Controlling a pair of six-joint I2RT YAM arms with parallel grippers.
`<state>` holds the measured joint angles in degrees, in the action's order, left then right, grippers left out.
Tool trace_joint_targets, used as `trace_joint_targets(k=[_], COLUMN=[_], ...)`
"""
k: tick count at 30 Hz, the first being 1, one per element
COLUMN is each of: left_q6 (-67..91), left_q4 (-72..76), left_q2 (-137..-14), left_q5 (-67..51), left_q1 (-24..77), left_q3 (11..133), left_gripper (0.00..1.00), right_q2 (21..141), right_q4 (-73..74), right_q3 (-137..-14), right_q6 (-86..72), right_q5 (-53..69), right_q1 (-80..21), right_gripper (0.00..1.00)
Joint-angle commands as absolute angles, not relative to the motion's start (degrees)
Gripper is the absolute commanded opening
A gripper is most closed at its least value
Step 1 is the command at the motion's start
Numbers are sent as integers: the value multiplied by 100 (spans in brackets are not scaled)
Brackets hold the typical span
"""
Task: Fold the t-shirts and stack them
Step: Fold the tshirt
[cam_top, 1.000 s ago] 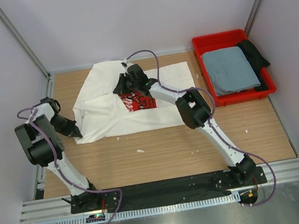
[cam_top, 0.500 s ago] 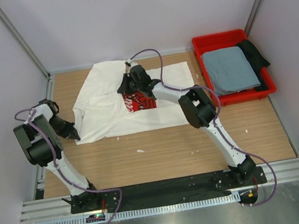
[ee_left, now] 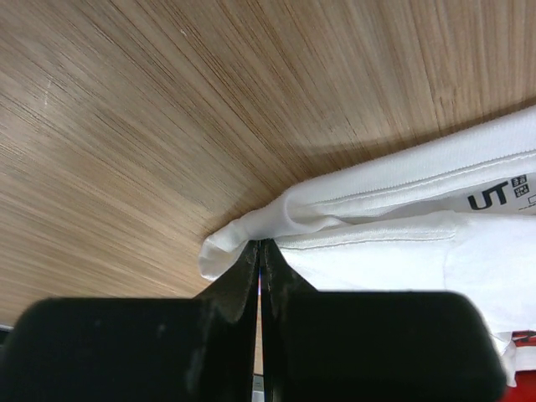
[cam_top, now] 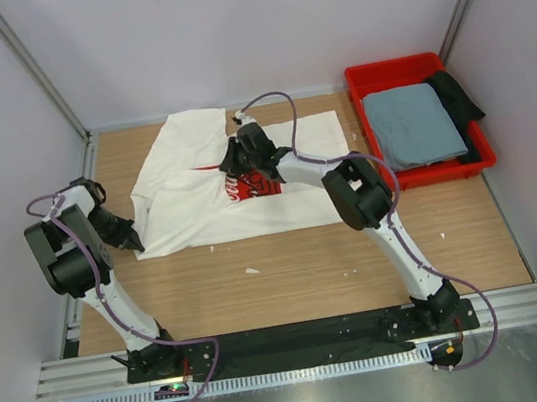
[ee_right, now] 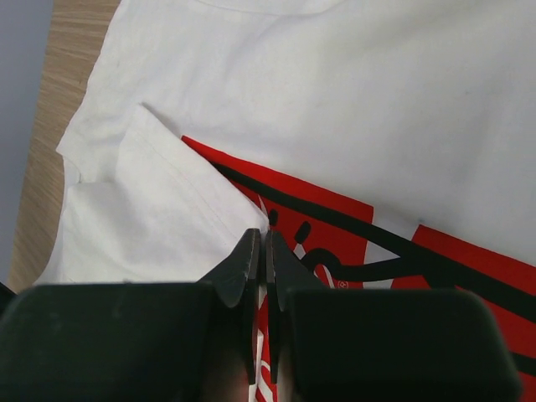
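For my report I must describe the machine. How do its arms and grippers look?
The left arm and right arm have white tube-shaped links and black joints; a purple cable loops along each. Both stand on a black base plate. The left gripper and right gripper are black, with two fingers tapering to thin tips.

The right hand point(cam_top: 238, 161) has moved slightly right, dragging a pinched fold of the white t-shirt point(cam_top: 184, 209) further over the red print point(cam_top: 264, 185), which now shows less.
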<state>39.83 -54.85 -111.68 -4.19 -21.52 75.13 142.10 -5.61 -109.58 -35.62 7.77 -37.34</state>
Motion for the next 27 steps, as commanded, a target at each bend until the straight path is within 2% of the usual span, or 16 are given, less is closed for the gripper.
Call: trace_joint_targets(k=[1,13,16,17,18,20,25,26,27], left_q6=[3867,3885,3867,3850,3841,3788,3543,3446,3411], left_q4=[-5520,-5493,-5511,-5511,-5511,-5511,-5274,-5195,-5151], left_q2=[-11294,-11215,-11180,-11145,-11075,-10960,-10312,-10214,-10143], left_q5=[-202,-193,-237,-263,-264,-290,-264,-272,-290], left_q1=[-2224,-2268,-2276,-2276,-2268,-2276,-2206,-2154,-2127], left_q3=[7567,7488,7541,7558,7585,7585,7515,7532,7576], left_gripper=[0,0,0,0,0,0,2,4,12], right_q2=[13702,13342,13456,13508,13561,13815,14378,14405,14388], right_q4=[-844,-1116,-854,-705,-564,-133,535,632,729], right_q3=[-10934,-10134,-10405,-10728,-10914,-11571,-12637,-12795,-12806], right_q6=[-3428,-3779,-3552,-3272,-3078,-2631,-2627,-2698,-2898], right_q5=[396,-203,191,254,298,553,958,1028,1046], right_q1=[-3735,-3753,-3744,-3744,-3744,-3735,-3735,-3735,-3735], right_gripper=[3,6,26,31,43,55,59,59,60])
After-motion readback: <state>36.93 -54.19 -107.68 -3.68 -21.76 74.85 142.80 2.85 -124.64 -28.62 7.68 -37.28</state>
